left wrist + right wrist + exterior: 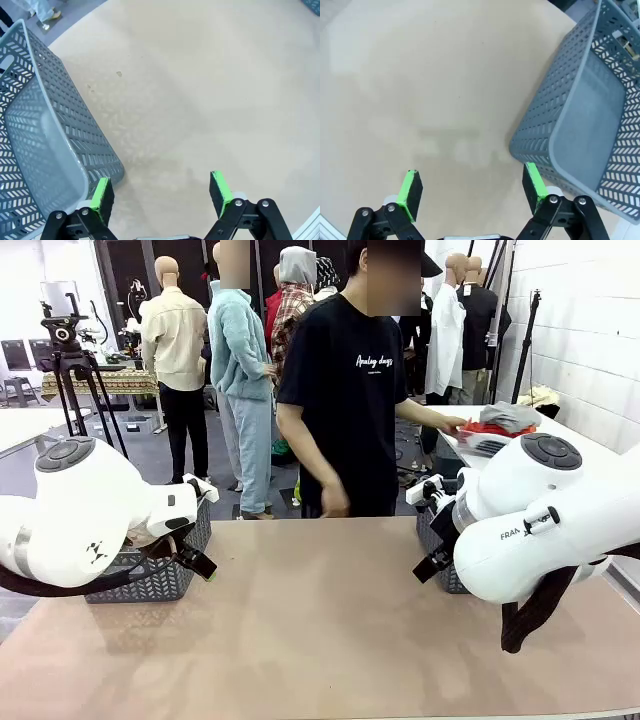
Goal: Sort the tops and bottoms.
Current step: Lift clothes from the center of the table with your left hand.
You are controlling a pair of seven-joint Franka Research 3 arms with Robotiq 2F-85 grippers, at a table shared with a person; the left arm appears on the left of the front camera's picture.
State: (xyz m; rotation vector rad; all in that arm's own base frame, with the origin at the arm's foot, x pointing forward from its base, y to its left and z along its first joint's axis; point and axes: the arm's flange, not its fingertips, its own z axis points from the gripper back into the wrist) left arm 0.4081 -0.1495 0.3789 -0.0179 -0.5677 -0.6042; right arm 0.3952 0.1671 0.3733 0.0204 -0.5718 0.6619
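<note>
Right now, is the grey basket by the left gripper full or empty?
Empty, as far as it shows: the left wrist view looks into the basket and finds bare grey floor and walls, no clothes.

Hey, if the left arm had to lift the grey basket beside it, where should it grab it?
Likely the basket's wall facing the table's middle, at the rim, from above: one side of the left gripper inside, one outside. It stands upright and open-topped, and the thin wall suits the open fingers.
</note>
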